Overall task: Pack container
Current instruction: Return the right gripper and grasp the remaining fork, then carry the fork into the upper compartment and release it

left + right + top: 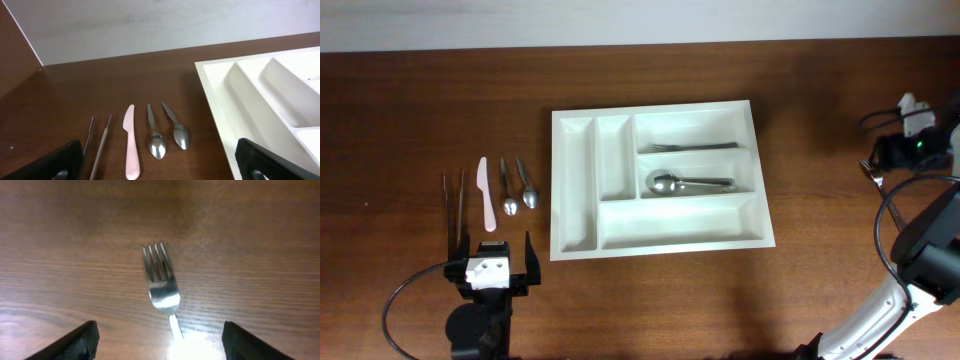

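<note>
The white five-compartment container [558, 185] lies mid-table and holds a fork [690, 148] in its top long compartment and a spoon [685, 183] in the middle one. Left of it lie two metal chopsticks [452, 205], a pink knife [485, 192] and two small spoons [507, 190] [527, 185]. My left gripper [490, 262] is open and empty, just in front of these. The left wrist view shows the knife [131, 142], both spoons [156, 140] [179, 131] and the container's rim [215, 95] between my fingers [165, 167]. My right gripper [160, 342] is open over a lone fork [161, 282] at the far right.
The right arm's black cables [895, 215] loop over the table's right edge. The lone fork [870, 172] lies well to the right of the container on brown wood. A pale wall runs along the table's far edge [640, 40].
</note>
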